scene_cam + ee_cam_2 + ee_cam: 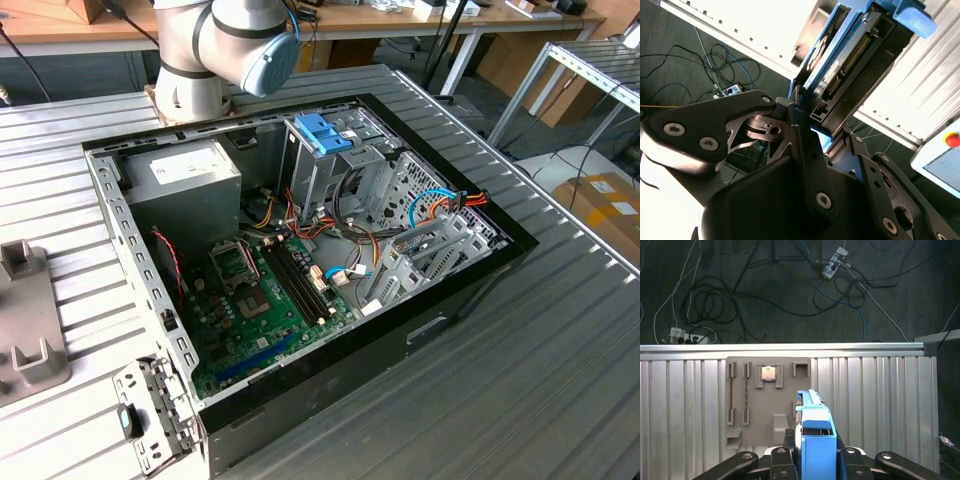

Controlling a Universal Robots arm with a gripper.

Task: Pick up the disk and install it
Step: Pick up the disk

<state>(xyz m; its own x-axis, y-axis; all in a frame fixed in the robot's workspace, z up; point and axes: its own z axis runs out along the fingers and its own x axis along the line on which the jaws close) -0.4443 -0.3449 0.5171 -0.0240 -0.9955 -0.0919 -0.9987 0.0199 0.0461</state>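
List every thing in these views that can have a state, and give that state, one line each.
disk: held clear of the table, clamped at one end by the gripper.
gripper: shut on the disk.
computer case: lying on its side, cover off, interior exposed.
square chip: seated in a recess of the grey fixture plate.

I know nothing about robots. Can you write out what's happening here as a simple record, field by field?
Hand: shut on the disk
Disk: grey body, blue rails and end tab, held off the table
Behind the disk in the first wrist view: grey plate on the ribbed table
Computer case: open, circuit board showing
Disk installed: not yet
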